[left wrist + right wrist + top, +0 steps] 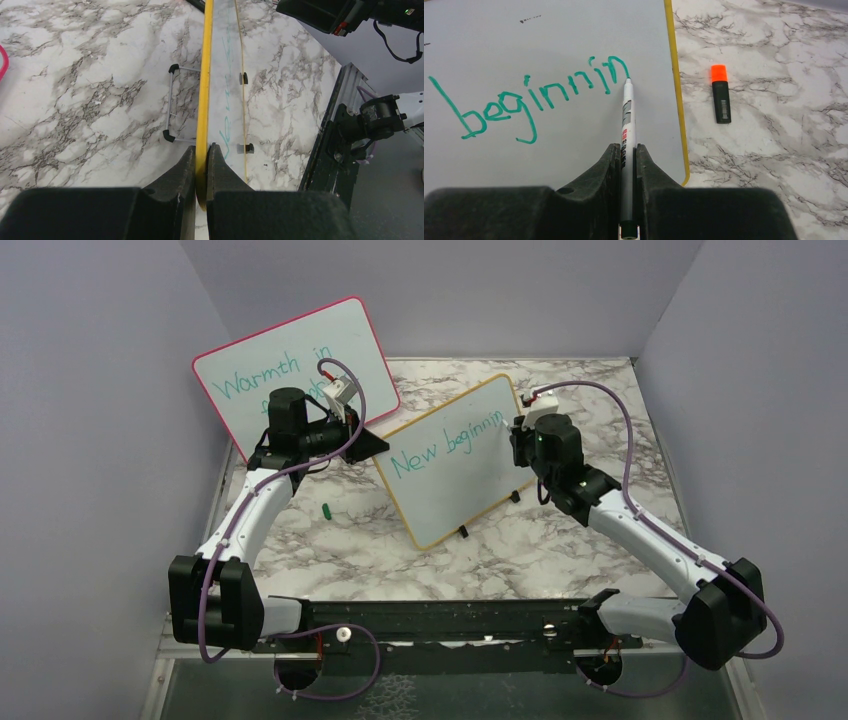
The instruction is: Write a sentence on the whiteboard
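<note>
Your left fingers (176,175) are clamped on the yellow rim of the whiteboard (450,480), which stands propped in the middle of the table (350,550), just right of the pink-framed board (290,365). Your right fingers (600,172) pinch the marker (627,112), its tip touching the board at the end of the sentence (529,97) (it reads "New beginnin"). An orange-capped highlighter (721,97) lies on the table beside the board.

whiteboard (460,490) is showing a smooth, faintly glossy white face, yellow plastic-looking frame | table (340,550) is presenting a smooth marble-print top | marker (627,115) is showing a smooth white plastic barrel | fingers (604,170) are looking matt black plastic
</note>
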Tool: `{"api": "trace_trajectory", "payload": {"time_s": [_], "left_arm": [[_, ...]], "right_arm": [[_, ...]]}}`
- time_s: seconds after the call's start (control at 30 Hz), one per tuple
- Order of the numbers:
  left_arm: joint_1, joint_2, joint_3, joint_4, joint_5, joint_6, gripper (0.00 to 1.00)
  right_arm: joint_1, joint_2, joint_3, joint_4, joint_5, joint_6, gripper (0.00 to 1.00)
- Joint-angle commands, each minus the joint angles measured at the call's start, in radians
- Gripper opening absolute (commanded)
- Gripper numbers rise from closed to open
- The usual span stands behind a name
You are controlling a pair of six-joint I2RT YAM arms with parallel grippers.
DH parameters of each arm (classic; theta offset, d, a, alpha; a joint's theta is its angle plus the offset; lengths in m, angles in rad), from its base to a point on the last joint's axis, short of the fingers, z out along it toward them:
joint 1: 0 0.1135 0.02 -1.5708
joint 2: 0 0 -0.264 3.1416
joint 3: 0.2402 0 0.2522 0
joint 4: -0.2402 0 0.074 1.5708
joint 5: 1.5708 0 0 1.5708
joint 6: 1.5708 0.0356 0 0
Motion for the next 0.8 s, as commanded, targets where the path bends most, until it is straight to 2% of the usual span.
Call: {"api": "trace_trajectory", "payload": {"time_s": [0.0,0.77], "left_arm": [[-0.005,0.025,-0.007,-0.059,-0.096,0.084,0.00],[-0.005,0.024,-0.007,-0.059,-0.096,0.084,0.00]], "right_arm": [[-0.010,-0.023,0.000,-0.012,0.034,0.003,0.00],[-0.045,0.007,0.056,0.034,-0.009,-0.025,0.00]]}}
